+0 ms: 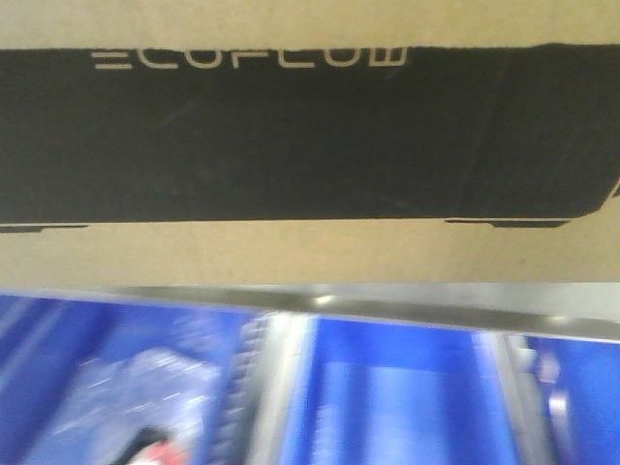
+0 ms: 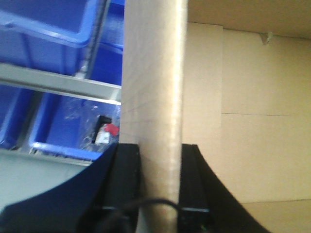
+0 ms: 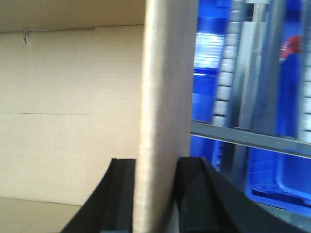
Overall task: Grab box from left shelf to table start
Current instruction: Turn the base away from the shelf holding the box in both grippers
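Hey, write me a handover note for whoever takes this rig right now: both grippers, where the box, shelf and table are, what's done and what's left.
Left gripper: shut on a side wall of the box, one finger inside and one outside.
Right gripper: shut on the opposite wall in the same way.
Box: fills the front camera with its ECOFLOW panel facing it, just above the steel rail of the left shelf. The blue bins are below. It is lifted off the shelf.
Table: in no view.
Done: both grasps.
Left: bring the box over and set it on the table.
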`<state>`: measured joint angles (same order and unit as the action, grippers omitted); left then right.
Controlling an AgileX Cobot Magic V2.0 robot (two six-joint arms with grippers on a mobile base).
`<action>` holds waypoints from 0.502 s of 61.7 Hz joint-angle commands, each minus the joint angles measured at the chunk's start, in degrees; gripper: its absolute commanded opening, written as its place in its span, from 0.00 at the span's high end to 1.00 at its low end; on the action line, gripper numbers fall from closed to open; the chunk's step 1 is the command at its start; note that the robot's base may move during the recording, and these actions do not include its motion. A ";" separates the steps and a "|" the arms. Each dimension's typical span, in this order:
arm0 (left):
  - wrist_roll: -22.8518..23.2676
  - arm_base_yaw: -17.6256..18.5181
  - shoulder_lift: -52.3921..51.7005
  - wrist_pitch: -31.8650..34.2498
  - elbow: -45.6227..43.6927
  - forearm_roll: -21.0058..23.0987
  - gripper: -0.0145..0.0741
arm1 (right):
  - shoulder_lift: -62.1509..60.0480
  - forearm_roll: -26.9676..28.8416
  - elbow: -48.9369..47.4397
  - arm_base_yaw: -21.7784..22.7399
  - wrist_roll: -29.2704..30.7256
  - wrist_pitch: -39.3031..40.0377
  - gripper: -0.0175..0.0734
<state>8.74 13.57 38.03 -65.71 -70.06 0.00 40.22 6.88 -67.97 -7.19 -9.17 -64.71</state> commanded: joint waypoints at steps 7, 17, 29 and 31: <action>0.99 0.07 -0.88 9.41 -2.20 -0.62 0.90 | -0.03 -6.88 -2.03 0.52 0.34 5.71 0.78; 0.99 0.07 -0.88 9.41 -2.20 -0.62 0.90 | -0.03 -6.88 -2.03 0.52 0.34 5.65 0.78; 0.99 0.07 -0.88 9.41 -2.20 -0.62 0.90 | -0.03 -6.88 -2.03 0.52 0.34 5.51 0.78; 0.99 0.07 -0.88 9.41 -2.20 -0.62 0.90 | -0.03 -6.88 -2.03 0.52 0.34 5.51 0.78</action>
<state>8.75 13.57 38.03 -65.71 -70.06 0.00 40.22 6.88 -67.97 -7.19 -9.17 -64.81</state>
